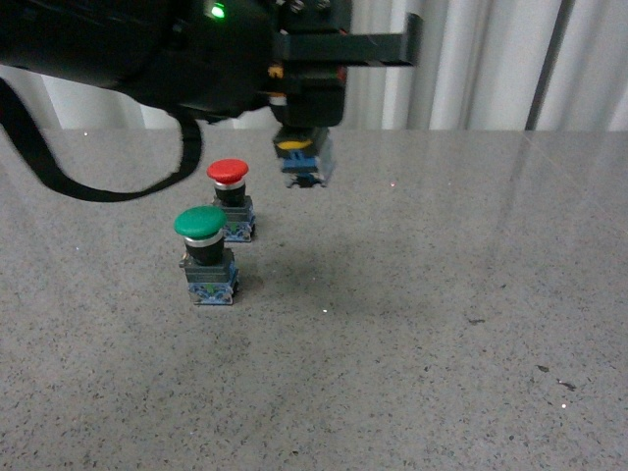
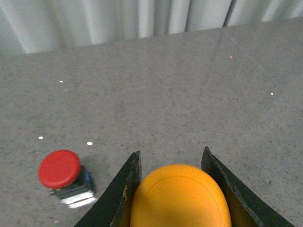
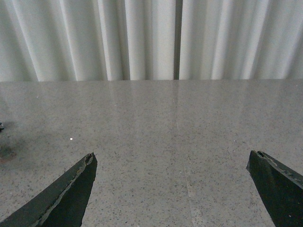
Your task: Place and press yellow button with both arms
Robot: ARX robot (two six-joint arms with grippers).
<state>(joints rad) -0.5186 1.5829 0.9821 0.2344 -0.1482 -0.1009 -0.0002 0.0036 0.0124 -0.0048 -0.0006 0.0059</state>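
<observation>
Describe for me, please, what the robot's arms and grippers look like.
The left arm is a bulky black housing with a lit green light and a black cable looping beneath. The left gripper has flat black fingers with scuffed, yellowish edges; the right gripper has black wedge-shaped fingers with chipped tips.

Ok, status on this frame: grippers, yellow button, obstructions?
Left gripper shut on yellow button, held above the table. Right gripper open, empty. Red button and green button stand nearby, to its left.
</observation>
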